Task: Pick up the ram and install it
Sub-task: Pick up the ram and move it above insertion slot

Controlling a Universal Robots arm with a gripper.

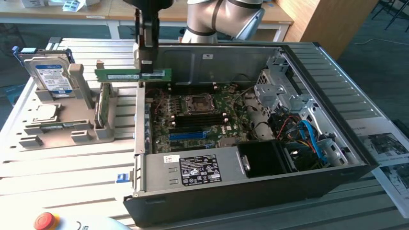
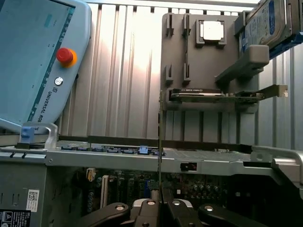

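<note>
The gripper (image 1: 148,72) hangs at the back corner of the open computer case (image 1: 137,139), on the exterior view's left, with its jaws nearly closed and clamped on the ram (image 1: 131,74). The stick is in the air, on edge and level along its length. The jaws pinch it near one end, so most of the green board reaches out toward the exterior view's left, and only a short stub passes the fingers toward the inside of the case. In the wrist view the ram (image 2: 159,137) appears edge-on as a thin line rising straight from between the fingers of the gripper (image 2: 160,201), centred in the grip and not tilted. It crosses the case's metal rim (image 2: 118,155). Below the free end stands the grey fixture (image 1: 61,129), with a card (image 1: 101,105) upright in it, near the stick but apart from it. The hard drive (image 1: 48,72) sits farther off on the same side. Inside the case the motherboard (image 1: 221,115) lies uncovered, with open space above it around the processor socket (image 1: 197,103). The rear wall rises just behind the stick, and the blue cables (image 1: 307,134) crowd the far side, well apart.
</note>
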